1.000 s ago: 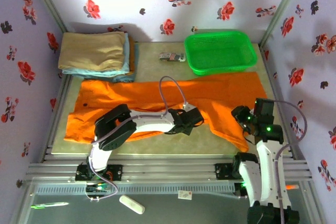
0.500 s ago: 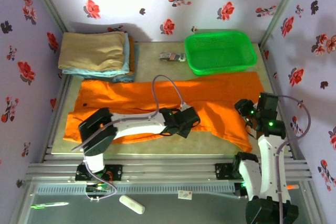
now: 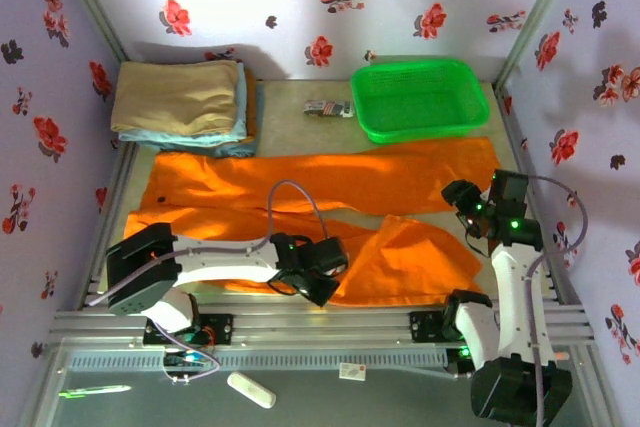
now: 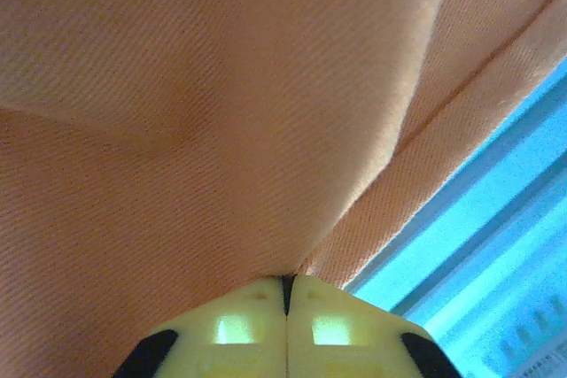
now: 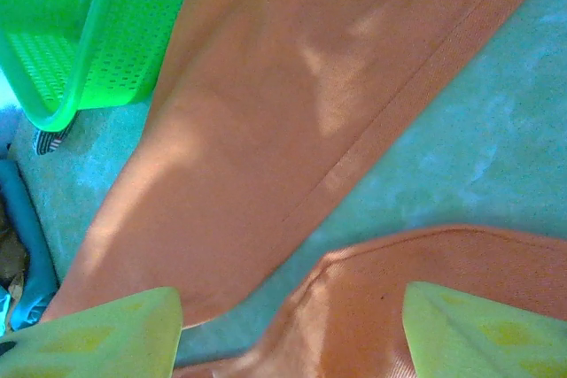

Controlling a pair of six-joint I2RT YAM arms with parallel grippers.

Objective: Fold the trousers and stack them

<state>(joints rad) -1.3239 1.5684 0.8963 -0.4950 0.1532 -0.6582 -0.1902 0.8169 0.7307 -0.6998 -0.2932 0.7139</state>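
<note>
Trousers (image 3: 330,182): one orange pair.

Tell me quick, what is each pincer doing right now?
Left pincer: closed, pinching the orange trousers.
Right pincer: open, holding nothing.

Trousers (image 4: 221,86) matt twill cloth; basket (image 3: 420,97) (perforated) glossy plastic.

Looks like a robot test cell, not a home: boxed in by flower-print panels (image 3: 50,67) on metal posts (image 3: 535,17), with two arms (image 3: 215,259) bolted to an aluminium rail (image 3: 320,325) at the bench (image 3: 290,122) edge.
</note>
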